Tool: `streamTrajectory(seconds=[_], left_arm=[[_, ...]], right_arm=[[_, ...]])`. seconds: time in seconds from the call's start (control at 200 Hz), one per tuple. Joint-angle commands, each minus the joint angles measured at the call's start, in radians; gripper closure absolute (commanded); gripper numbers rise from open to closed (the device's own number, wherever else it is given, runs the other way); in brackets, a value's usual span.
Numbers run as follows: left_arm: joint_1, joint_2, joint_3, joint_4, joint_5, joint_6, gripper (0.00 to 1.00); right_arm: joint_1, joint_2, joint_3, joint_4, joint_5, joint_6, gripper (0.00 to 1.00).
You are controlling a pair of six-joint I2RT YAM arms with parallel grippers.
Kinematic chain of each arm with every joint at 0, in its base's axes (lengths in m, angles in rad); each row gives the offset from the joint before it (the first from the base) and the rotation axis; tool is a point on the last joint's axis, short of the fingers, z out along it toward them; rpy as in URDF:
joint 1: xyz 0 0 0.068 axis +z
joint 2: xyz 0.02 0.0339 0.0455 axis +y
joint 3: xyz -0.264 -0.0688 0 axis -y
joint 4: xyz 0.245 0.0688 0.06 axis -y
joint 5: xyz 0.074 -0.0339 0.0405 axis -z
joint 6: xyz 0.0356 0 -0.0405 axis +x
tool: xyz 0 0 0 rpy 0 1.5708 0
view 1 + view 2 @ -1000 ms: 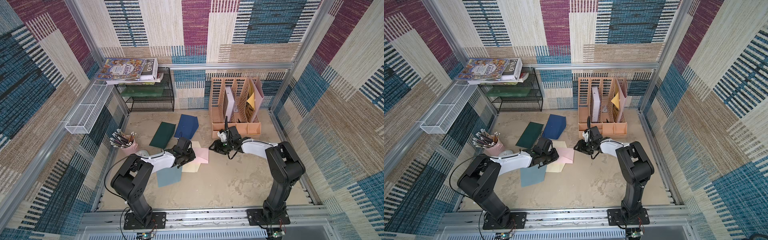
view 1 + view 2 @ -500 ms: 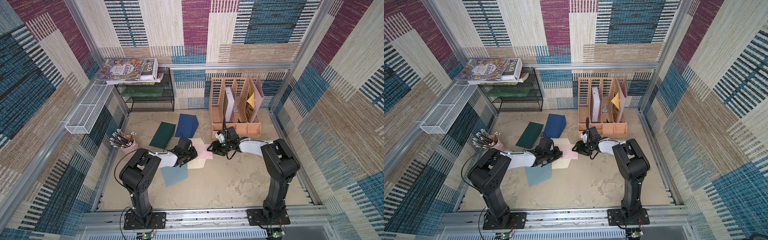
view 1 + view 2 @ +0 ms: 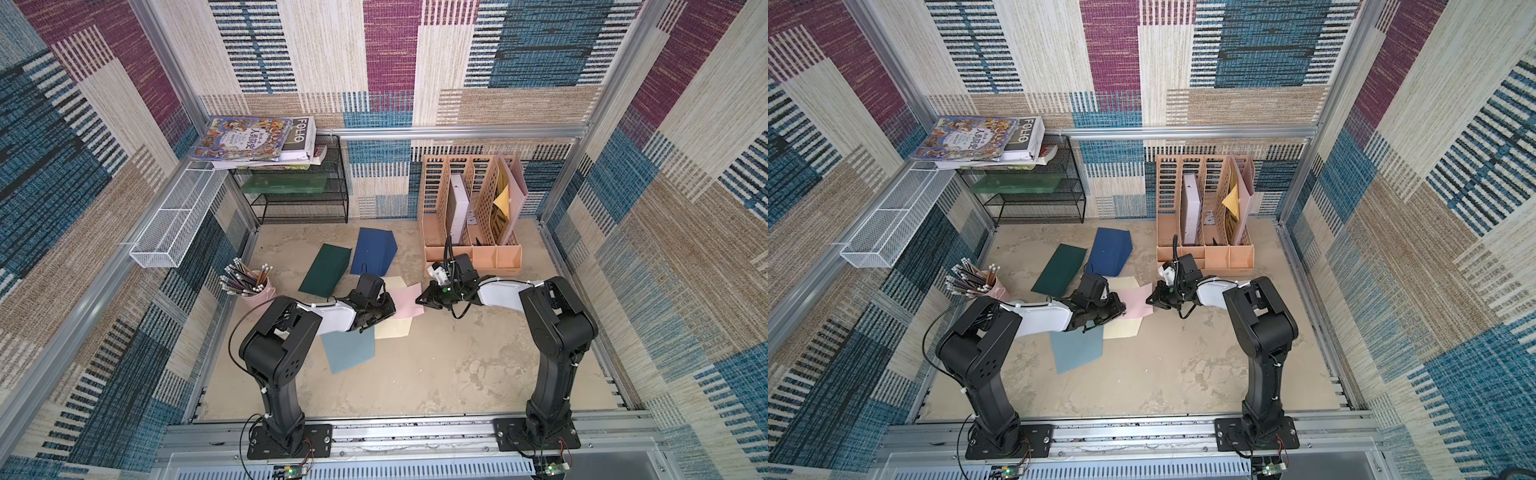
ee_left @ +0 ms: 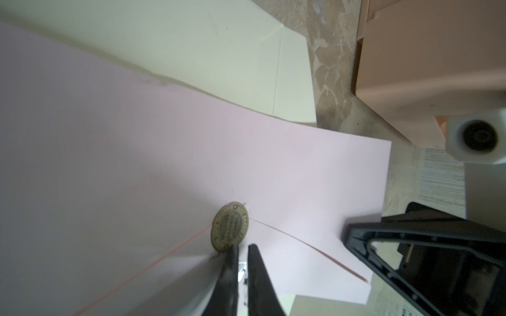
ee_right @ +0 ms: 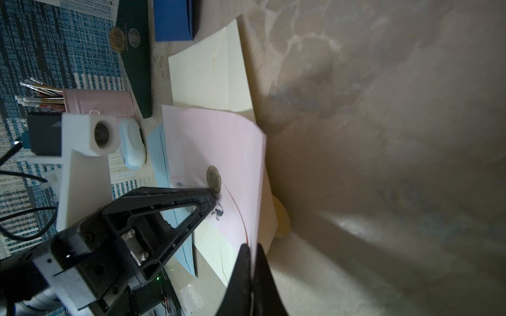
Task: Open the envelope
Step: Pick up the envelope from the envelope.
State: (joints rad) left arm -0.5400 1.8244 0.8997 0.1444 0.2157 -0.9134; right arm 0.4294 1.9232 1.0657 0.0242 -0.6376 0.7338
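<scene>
The pink envelope (image 3: pixel 406 300) (image 3: pixel 1137 305) lies on a pile of envelopes mid-table, flap side up, with a round gold seal (image 4: pixel 230 230) (image 5: pixel 214 179) at the flap's tip. My left gripper (image 3: pixel 390 309) (image 4: pixel 243 246) lies low over it, shut to a thin gap, fingertips touching the flap right by the seal. Whether it pinches paper I cannot tell. My right gripper (image 3: pixel 420 300) (image 5: pixel 252 246) is shut on the envelope's right edge, and the paper runs in between its two fingers. That edge is lifted slightly off the cream envelope (image 5: pixel 208 74) below.
A light blue envelope (image 3: pixel 349 349) lies under the pile. Dark green (image 3: pixel 326 270) and navy (image 3: pixel 374 251) envelopes lie behind it. A pink pencil cup (image 3: pixel 257 291) stands left. The peach file organiser (image 3: pixel 471 253) stands just behind my right gripper, a wire rack (image 3: pixel 299 199) with books at the back left.
My right gripper has shut on the pink envelope's right edge. My left arm's elbow has swung right, its gripper still on the envelope.
</scene>
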Motion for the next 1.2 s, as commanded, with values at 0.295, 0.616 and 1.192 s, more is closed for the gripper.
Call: streamTrajectory(seconds=[0.295,0.616,1.192], left_arm=[[-0.001,-0.317,0.028,-0.232,-0.133,0.167,0.82],[-0.001,-0.448,0.024,-0.33,-0.197,0.242,0.81],[0.041,-0.63,0.025,-0.401,-0.213,0.455,0.77]], right_arm=[[0.008,-0.124,-0.037,0.144,-0.044,0.023,1.0],[0.012,-0.258,-0.043,0.052,-0.031,-0.045,1.0],[0.011,-0.555,-0.018,-0.411,-0.088,-0.358,1.0]])
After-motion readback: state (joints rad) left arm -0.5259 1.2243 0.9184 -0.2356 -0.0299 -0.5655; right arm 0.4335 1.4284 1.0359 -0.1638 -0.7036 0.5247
